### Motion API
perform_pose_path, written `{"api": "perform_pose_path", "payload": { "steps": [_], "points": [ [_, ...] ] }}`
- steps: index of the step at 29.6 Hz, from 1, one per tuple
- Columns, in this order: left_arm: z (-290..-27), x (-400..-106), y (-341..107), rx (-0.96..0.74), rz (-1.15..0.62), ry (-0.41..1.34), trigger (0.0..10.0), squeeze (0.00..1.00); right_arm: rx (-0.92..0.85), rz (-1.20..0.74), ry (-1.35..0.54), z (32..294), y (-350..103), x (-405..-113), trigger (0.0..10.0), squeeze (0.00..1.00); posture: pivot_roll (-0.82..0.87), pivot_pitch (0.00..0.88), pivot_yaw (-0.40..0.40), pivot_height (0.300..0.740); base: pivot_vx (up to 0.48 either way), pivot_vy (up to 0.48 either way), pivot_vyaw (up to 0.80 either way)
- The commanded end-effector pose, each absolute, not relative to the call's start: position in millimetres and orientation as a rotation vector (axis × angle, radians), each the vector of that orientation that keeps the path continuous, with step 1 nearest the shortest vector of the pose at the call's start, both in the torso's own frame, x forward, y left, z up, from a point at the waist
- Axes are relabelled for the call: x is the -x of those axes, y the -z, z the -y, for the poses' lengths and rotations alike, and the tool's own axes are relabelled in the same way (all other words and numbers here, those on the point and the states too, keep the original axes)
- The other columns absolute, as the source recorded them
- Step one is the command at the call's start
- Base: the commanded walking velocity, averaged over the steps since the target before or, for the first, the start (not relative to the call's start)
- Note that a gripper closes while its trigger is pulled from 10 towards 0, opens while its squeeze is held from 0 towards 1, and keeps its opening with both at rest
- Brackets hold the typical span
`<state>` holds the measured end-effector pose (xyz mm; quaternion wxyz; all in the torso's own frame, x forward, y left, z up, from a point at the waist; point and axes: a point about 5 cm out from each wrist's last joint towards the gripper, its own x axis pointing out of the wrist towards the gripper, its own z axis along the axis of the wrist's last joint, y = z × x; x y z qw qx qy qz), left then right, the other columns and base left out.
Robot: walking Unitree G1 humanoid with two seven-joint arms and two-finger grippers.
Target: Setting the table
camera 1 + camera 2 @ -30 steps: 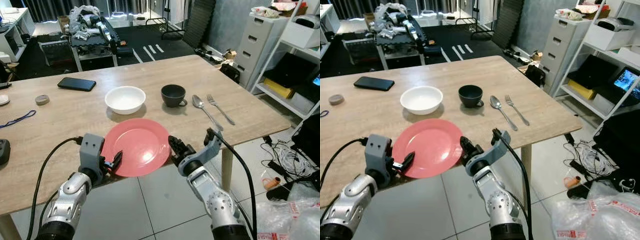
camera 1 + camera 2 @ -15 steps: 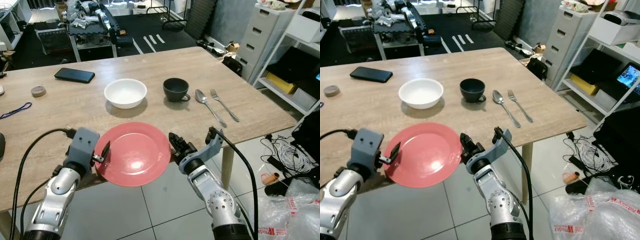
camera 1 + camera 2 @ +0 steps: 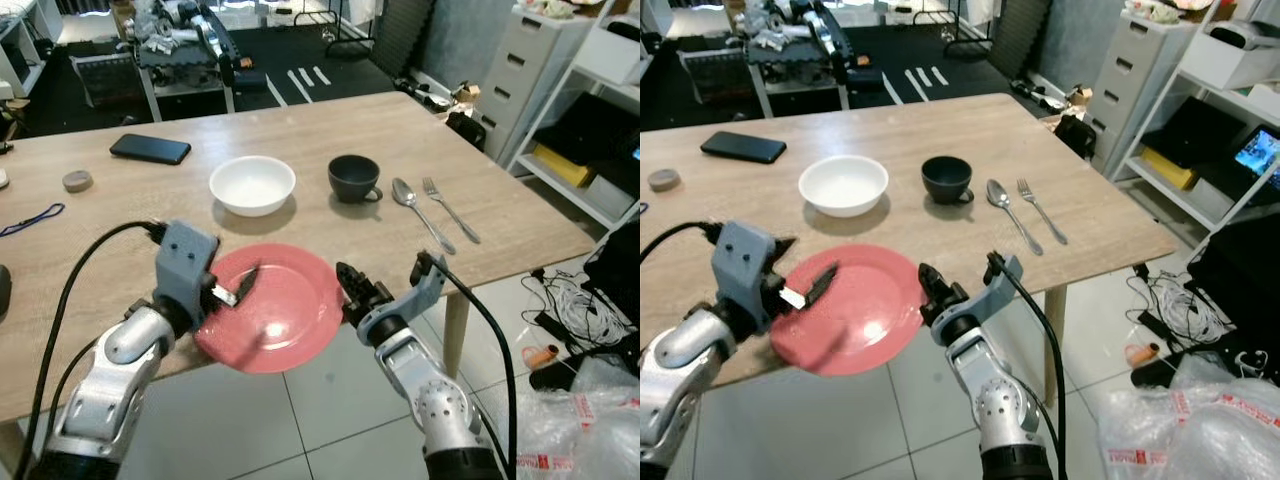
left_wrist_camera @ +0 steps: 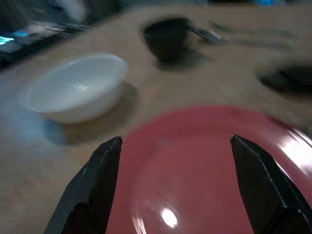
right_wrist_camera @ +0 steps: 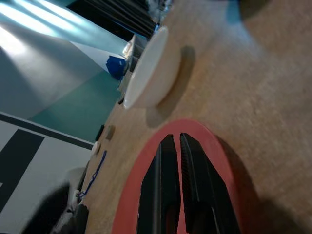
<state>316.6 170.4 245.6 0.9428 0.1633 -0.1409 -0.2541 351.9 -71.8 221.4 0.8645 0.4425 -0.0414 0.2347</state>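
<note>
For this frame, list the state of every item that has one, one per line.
Red plate: flat, overhanging the table's near edge.
White bowl: upright, empty.
Black cup: upright.
Spoon: lying flat beside the fork.
Left tool: open over the plate.
Right tool: shut at plate rim.

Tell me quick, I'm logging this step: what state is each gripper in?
Left gripper: open, fingers spread above the red plate.
Right gripper: shut on the red plate's rim.

Red plate (image 3: 285,308), white bowl (image 3: 252,184), black cup (image 3: 353,178), silver spoon (image 3: 415,208) and fork (image 3: 449,208), light woodgrain tabletop (image 3: 330,135). My fingers (image 4: 100,180) black.
</note>
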Motion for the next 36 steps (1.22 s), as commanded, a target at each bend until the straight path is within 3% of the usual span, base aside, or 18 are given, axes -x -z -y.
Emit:
{"api": "perform_pose_path", "payload": {
  "steps": [1,7,11,14,18,25,36],
  "points": [
    [-169.1,-310.5,-240.8,-0.34,0.258,0.568,10.0,0.0,-0.953,0.092,-0.518,59.2,-220.0,-345.3,10.0,0.0,0.12,0.201,0.052,0.74,0.0,0.0,0.0],
    [-170.5,-303.5,-243.2,-0.359,0.225,0.556,10.0,0.0,-0.845,0.158,-0.498,70.9,-226.3,-340.4,10.0,0.0,0.12,0.193,0.061,0.74,0.0,0.0,0.0],
    [-175.1,-305.5,-266.0,-0.286,0.24,0.423,10.0,0.0,-0.754,0.27,-0.457,92.4,-242.6,-332.6,10.0,0.0,0.12,0.158,0.076,0.74,0.0,0.0,0.0],
    [-185.2,-309.2,-284.4,-0.388,0.286,0.322,10.0,0.0,-0.727,0.321,-0.455,99.6,-250.7,-330.3,10.0,0.0,0.13,0.131,0.083,0.74,0.0,0.0,0.0],
    [-184.2,-306.3,-275.9,-0.458,0.266,0.353,10.0,0.0,-0.713,0.327,-0.463,97.4,-250.5,-332.2,10.0,0.0,0.13,0.111,0.082,0.74,0.0,0.0,0.0],
    [-174.3,-307.4,-269.1,-0.381,0.24,0.358,10.0,0.0,-0.701,0.317,-0.471,93.4,-247.1,-334.9,10.0,0.0,0.13,0.084,0.078,0.74,0.0,0.0,0.0],
    [-172.8,-309.7,-269.8,-0.467,0.241,0.404,10.0,0.0,-0.692,0.318,-0.459,95.9,-242.8,-337.6,10.0,0.0,0.13,0.064,0.094,0.74,0.0,0.0,0.0]
  ]
}}
